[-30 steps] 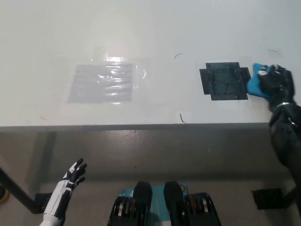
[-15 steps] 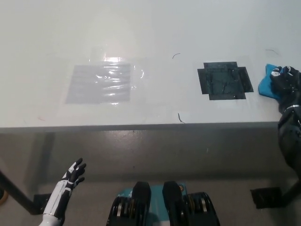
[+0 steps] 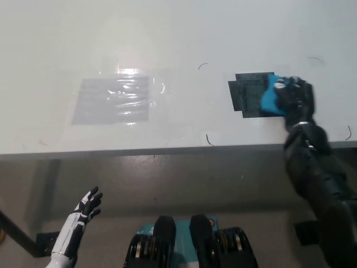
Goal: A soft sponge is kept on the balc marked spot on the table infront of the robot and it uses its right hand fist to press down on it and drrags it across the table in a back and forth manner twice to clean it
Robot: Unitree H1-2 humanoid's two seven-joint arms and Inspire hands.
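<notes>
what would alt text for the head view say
The robot's black right hand presses as a fist on a blue sponge lying over the right part of a black square mark on a white table. A shiny clear patch lies further left; the white left hand rests open below the table edge.

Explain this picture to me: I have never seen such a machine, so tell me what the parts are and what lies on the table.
One picture, taken from a camera on a humanoid robot's head, looking steeply down at a white table. The black limb coming in from the right is the robot's right arm; its right hand is closed in a fist, pressing on a blue sponge. The sponge lies over the right part of a black mark on the table. Further left is a shiny clear sheet stuck flat on the table. The white left hand rests low at the lower left, below the table edge, fingers apart and holding nothing.
</notes>
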